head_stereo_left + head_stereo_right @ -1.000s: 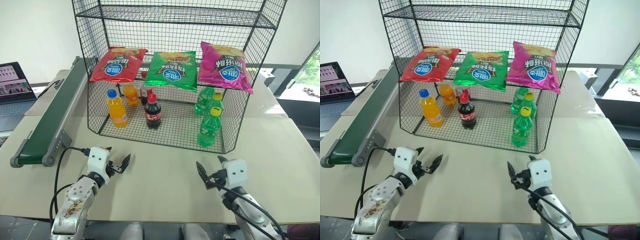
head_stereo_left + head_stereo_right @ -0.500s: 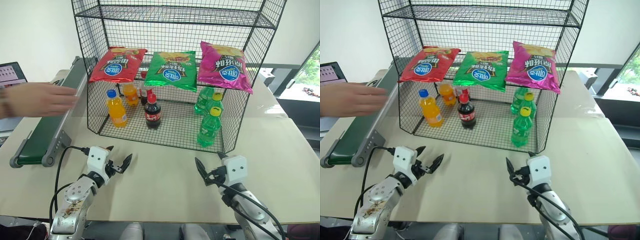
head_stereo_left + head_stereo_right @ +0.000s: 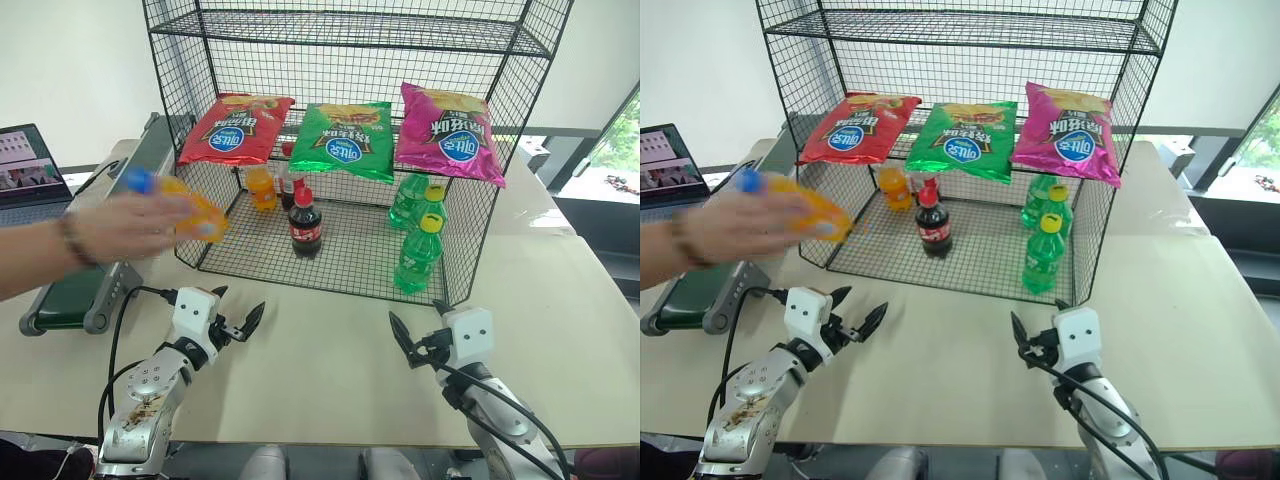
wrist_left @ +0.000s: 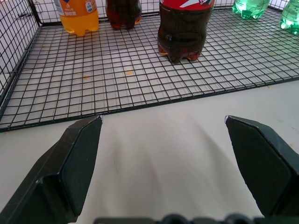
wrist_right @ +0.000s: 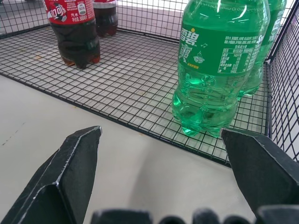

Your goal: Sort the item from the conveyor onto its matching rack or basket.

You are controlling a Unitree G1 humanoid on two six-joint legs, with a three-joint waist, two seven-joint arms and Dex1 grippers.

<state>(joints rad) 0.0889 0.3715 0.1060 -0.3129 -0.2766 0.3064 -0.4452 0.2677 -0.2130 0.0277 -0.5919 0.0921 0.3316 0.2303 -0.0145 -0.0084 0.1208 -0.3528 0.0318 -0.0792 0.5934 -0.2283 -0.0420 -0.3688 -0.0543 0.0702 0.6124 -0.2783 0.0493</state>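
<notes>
A person's hand holds the item, an orange soda bottle with a blue cap, lying on its side in the air between the rack's left front corner and the conveyor. The arm covers part of the dark green belt. The black wire rack stands at the back of the table. My left gripper is open, low over the table in front of the rack, with nothing between its fingers. My right gripper is open too, empty, in front of the rack's right half.
On the rack's bottom tier stand another orange bottle, a cola bottle and green soda bottles. Three chip bags lie on the tier above. A laptop sits at the far left.
A person's hand came in from the left, took the blue-capped orange bottle off the rack's bottom tier and now holds it out toward the conveyor. Both grippers stayed still.
</notes>
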